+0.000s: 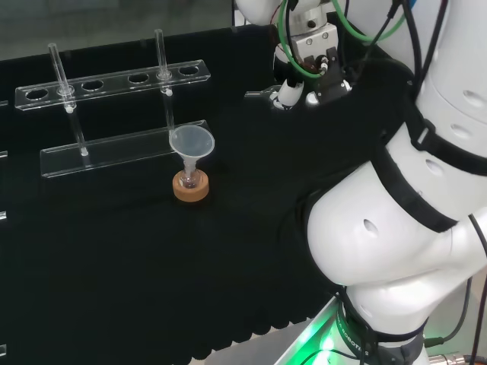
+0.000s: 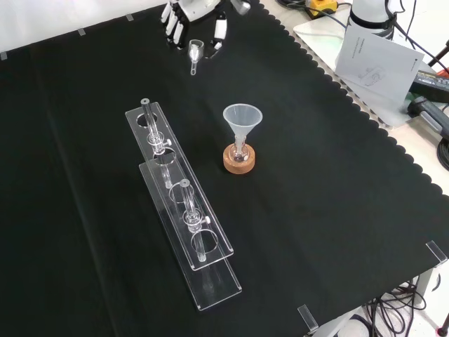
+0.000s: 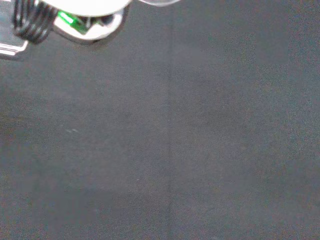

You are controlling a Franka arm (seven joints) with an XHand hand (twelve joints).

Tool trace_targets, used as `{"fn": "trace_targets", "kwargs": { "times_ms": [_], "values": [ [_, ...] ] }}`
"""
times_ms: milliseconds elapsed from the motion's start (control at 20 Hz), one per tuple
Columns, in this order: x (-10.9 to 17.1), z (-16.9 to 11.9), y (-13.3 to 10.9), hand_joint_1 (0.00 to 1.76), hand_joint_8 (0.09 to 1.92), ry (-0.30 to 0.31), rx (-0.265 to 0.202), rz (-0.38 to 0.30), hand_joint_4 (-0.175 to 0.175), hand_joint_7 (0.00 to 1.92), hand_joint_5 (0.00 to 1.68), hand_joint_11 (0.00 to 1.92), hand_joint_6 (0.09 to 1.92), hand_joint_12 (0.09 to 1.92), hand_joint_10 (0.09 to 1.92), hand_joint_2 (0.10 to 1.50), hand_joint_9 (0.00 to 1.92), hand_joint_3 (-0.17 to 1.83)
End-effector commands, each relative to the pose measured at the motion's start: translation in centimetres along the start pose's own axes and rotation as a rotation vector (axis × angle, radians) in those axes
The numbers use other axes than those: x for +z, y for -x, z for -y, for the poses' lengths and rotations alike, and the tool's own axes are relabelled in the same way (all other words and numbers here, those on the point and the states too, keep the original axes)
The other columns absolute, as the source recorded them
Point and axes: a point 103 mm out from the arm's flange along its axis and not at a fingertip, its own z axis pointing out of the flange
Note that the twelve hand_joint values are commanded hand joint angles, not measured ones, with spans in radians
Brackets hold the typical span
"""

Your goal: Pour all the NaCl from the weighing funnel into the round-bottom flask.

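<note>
A small clear glass round-bottom flask point(image 2: 238, 152) sits upright in a round cork ring stand point(image 2: 238, 161) near the middle of the black cloth point(image 2: 316, 189). A clear cone-shaped plastic funnel point(image 2: 242, 119) stands in the flask's neck, mouth up; whether either holds anything cannot be told. Just to the left in the front view stands a two-tier clear acrylic test tube rack point(image 2: 184, 210) with thin clear support posts and empty holes.

The small clear glass weighing funnel point(image 2: 195, 53) is at the far edge of the cloth in the front view, at the black and white robot hand point(image 2: 188, 15), its narrow stem pointing toward the near side. Its contents cannot be made out. The hand's fingers point(image 2: 172, 24) point down at the cloth, some on each side of the weighing funnel; whether they clasp it cannot be told. In the head view the hand point(image 1: 291, 90) is in the upper part, just right of the middle, well apart from the flask.
</note>
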Motion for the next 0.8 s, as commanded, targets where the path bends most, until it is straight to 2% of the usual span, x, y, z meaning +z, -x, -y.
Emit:
{"fn": "trace_targets", "kwargs": {
  "times_ms": [50,400,800],
  "values": [
    [-0.4,2.5,-1.3,1.12,0.61,0.022,-0.004,-0.058,0.175,0.74,1.23,0.73,0.78,1.12,0.35,0.64,1.03,0.72],
    [-0.3,4.8,-3.4,1.12,0.61,0.019,-0.032,-0.070,0.175,0.74,1.23,0.74,0.78,1.11,0.35,0.64,1.03,0.73],
    [0.0,7.4,-6.6,1.12,0.61,0.004,-0.074,-0.034,0.175,0.74,1.23,0.74,0.78,1.11,0.35,0.64,1.03,0.73]
  ]
}}
